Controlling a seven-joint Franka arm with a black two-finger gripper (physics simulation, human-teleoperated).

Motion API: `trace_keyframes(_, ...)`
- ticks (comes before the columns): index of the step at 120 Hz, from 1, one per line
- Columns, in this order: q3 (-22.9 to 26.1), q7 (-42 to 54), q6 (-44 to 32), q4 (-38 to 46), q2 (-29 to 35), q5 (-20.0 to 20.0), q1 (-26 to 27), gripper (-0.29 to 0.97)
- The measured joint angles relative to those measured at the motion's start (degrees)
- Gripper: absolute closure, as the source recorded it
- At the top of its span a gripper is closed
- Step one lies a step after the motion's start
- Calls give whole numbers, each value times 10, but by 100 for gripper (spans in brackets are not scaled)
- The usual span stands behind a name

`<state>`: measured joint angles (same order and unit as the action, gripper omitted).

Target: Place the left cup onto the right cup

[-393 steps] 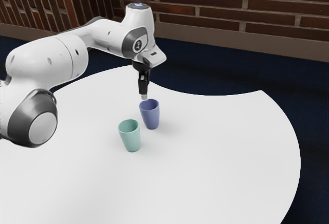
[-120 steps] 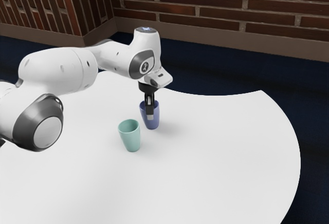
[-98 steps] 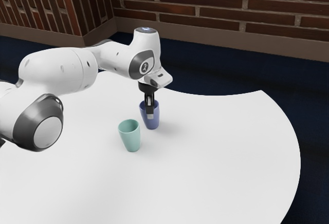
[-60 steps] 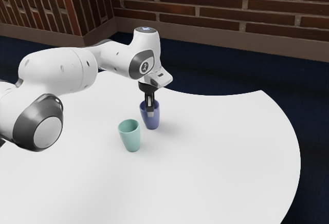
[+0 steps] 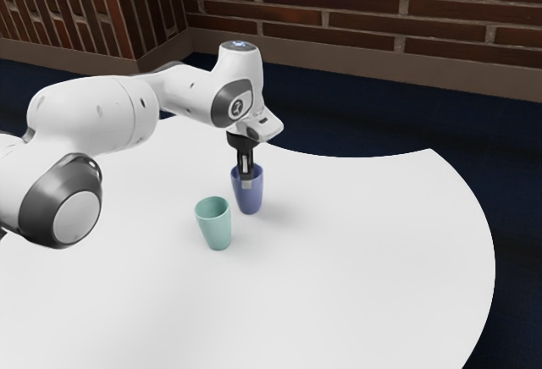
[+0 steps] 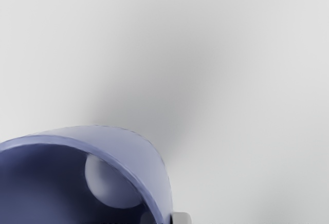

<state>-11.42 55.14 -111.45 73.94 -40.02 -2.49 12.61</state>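
The pincer (image 5: 246,179) is clenched on the rim wall of the blue cup (image 5: 248,200), one finger outside, the other hidden inside. The cup looks light, stiff and smooth, so that thin wall seems a fair but slippery hold. The mint-green cup (image 5: 213,225) stands near the pincer, untouched

Far cup (image 5: 246,193) directly under the jaws, its rim between them. Near cup (image 5: 212,223) on desk (image 5: 356,242) just beside, toward exterior view's left.
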Motion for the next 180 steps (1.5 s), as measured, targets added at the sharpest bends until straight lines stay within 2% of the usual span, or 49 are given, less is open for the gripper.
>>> trace_keyframes(52, -1, -3, 6, 24, 44, 8, 3, 79)
trace_keyframes(109, -1, -7, 23, 47, 105, 42, 11, 79)
trace_keyframes(180, -1, -23, 37, 99, 174, 61, 33, 79)
